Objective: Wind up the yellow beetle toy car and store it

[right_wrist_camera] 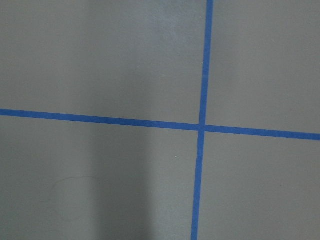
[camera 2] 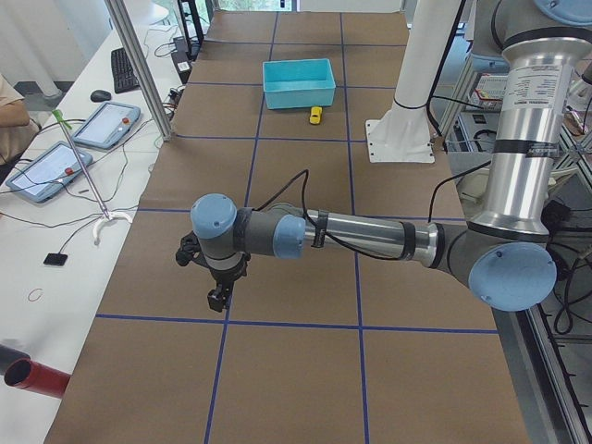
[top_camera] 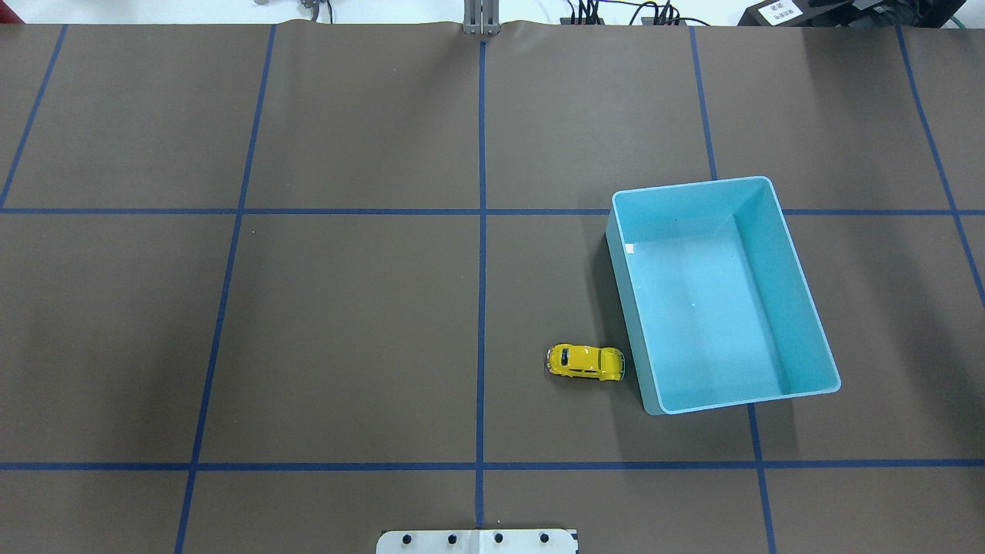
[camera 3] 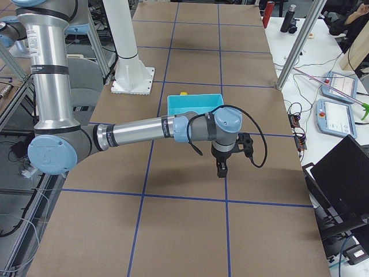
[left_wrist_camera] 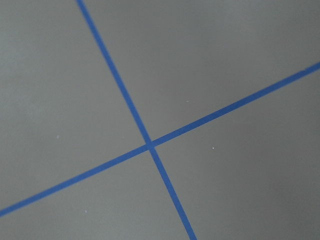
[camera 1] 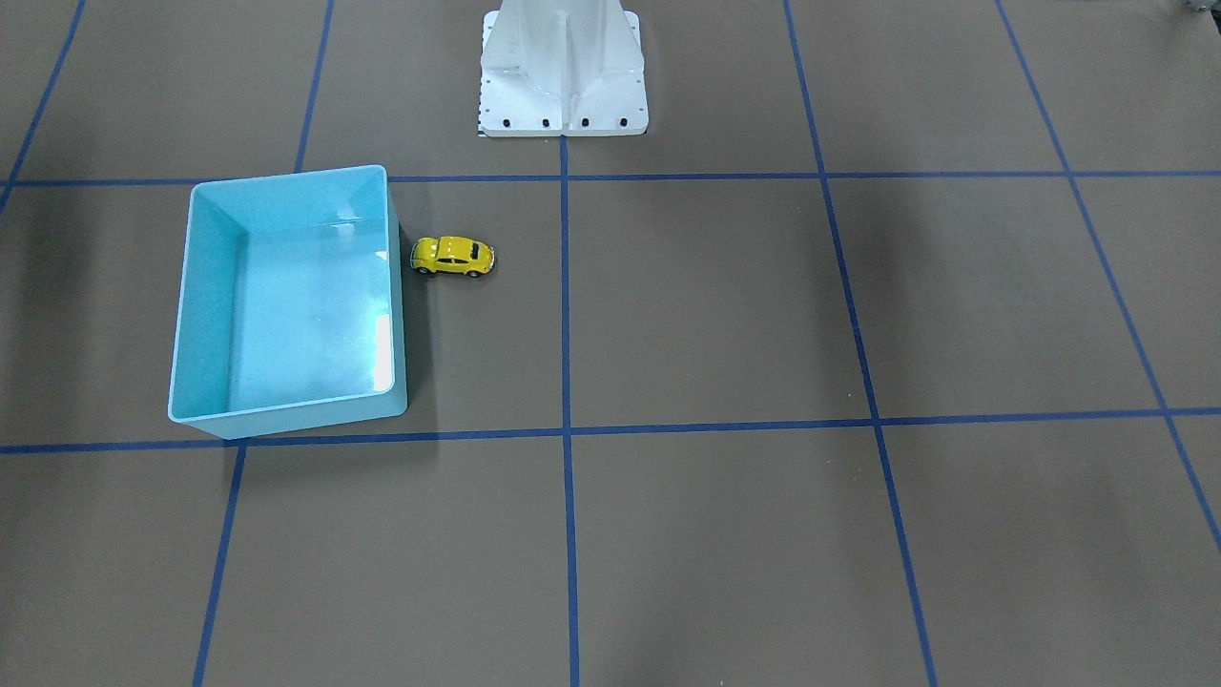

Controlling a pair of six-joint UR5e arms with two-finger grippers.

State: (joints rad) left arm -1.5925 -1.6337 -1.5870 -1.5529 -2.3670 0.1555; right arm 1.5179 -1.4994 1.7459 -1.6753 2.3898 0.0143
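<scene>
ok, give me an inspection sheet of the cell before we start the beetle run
Surface: brown table cover with blue tape grid, flat.
Job's things: yellow beetle toy car on its wheels, outside and close beside the light blue bin; contact unclear. Bin holds nothing seen.
Clutter: nothing seen.
Hands: left hand and right hand point down over bare cover, away from the car; open or shut unclear.
Cables: black cable loops at the right wrist; left-arm cable along the forearm.
Surroundings: white pedestal; teach pendants on side bench; laptop.
</scene>
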